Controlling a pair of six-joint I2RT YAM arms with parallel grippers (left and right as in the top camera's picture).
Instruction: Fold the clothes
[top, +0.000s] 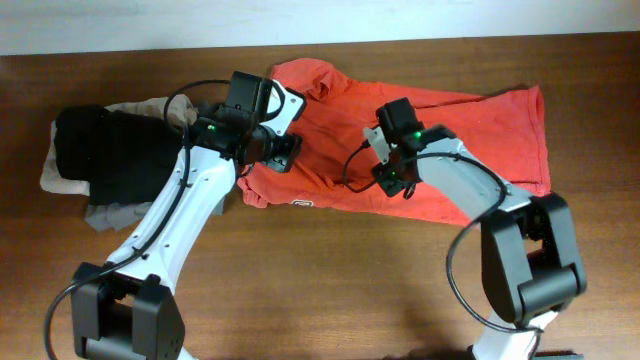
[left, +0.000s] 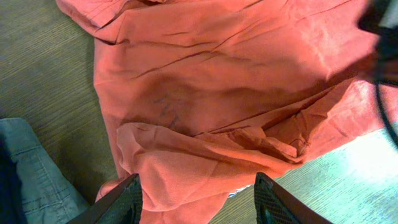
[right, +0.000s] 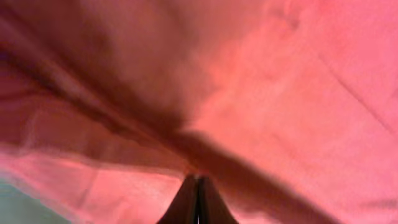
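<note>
Wooden worktop (top: 330, 290), left end: a stack of folded black, beige and grey garments (top: 100, 160). Next, the left gripper (left: 198, 200), its fingers (left: 127, 200) released and standing to either side of a rumpled fold of the red-orange T-shirt (top: 480, 130), which lies spread and creased from the worktop's middle toward the right. Right gripper (right: 198, 198), fingers clenched on a pinch of the shirt's cloth near its centre.

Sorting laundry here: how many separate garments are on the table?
4: the red-orange T-shirt spread in the middle; stacked at the left, a black garment on top, a beige garment showing behind it, a grey garment at the near edge. More may be hidden underneath.
</note>
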